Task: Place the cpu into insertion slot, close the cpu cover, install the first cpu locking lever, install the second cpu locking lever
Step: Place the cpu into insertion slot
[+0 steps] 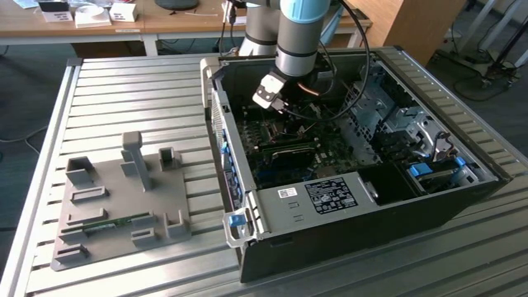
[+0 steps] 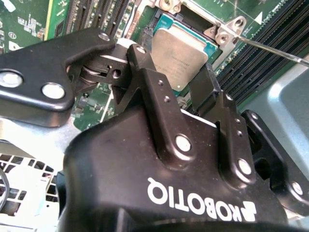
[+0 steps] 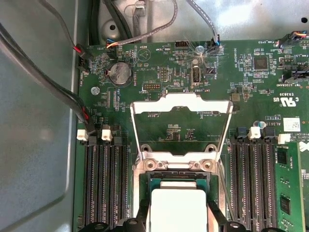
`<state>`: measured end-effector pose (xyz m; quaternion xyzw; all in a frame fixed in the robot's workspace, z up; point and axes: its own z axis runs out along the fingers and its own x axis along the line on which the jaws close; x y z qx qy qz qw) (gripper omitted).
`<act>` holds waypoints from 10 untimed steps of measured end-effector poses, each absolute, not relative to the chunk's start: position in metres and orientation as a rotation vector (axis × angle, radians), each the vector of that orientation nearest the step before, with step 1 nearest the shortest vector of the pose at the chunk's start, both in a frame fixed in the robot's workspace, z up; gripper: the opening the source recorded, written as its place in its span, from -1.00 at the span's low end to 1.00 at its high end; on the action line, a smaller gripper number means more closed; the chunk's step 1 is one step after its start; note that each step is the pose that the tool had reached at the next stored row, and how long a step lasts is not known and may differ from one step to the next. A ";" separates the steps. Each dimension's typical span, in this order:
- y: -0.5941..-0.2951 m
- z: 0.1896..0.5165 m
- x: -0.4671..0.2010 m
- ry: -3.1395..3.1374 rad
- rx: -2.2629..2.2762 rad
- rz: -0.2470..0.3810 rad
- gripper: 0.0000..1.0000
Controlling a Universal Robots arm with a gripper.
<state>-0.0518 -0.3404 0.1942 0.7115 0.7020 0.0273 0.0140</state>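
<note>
Now end effector [image 2: 171, 67] clamped on cpu [image 2: 181, 48] over socket [image 3: 177, 178], cpu cover [image 3: 179, 102] flipped open, RAM slots [image 3: 104, 183] flanking.

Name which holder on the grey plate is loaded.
The long low holder, carrying a green circuit strip; the other holders hold nothing.

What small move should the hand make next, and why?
Probably a short, straight lowering of the chip toward the socket. The hand grips the chip by two opposite edges right over the socket, and the metal cover is swung open, out of the way. Whether the chip already sits fully down, I cannot tell.
</note>
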 end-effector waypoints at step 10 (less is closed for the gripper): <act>-0.340 0.194 -0.051 2.192 2.210 0.085 0.08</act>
